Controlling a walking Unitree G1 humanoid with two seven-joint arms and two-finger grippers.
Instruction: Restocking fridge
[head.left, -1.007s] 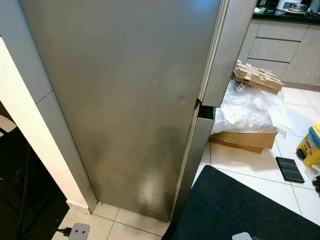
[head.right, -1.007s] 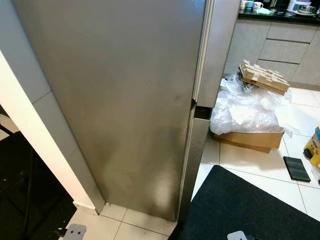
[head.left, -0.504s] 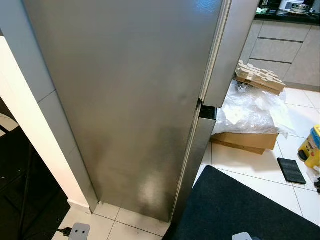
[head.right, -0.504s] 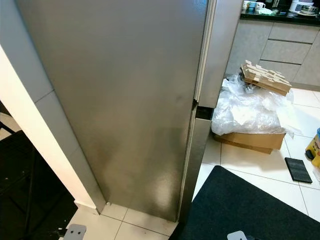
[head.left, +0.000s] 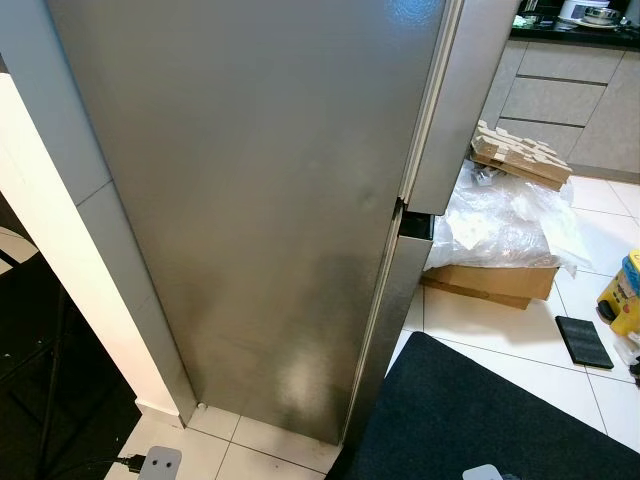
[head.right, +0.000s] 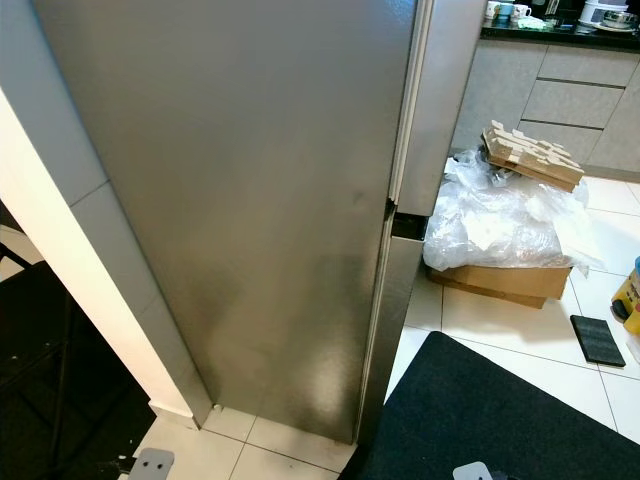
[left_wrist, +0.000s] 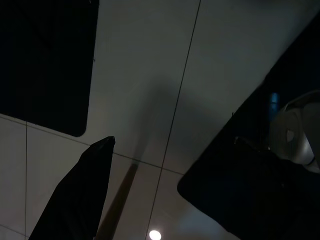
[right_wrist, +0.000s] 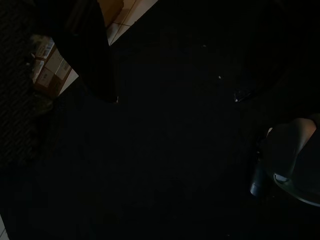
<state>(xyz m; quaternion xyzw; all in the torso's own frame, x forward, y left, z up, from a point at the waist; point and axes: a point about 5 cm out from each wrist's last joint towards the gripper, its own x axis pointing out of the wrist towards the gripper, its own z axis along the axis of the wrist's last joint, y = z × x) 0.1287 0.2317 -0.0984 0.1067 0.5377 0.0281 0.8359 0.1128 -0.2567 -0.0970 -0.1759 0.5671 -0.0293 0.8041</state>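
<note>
The white tiled floor (head.left: 500, 335) carries the tall steel fridge (head.left: 260, 200), which stands on it at the left. A dark mat (head.left: 470, 410) lies near, at the fridge's right foot. Farther off, just beside the fridge, sits a flat cardboard box (head.left: 490, 280) heaped with clear plastic sheeting (head.left: 505, 225). To the right of the box a small black slab (head.left: 583, 341) lies flat on the tiles, near a yellow container (head.left: 622, 292) at the edge.
</note>
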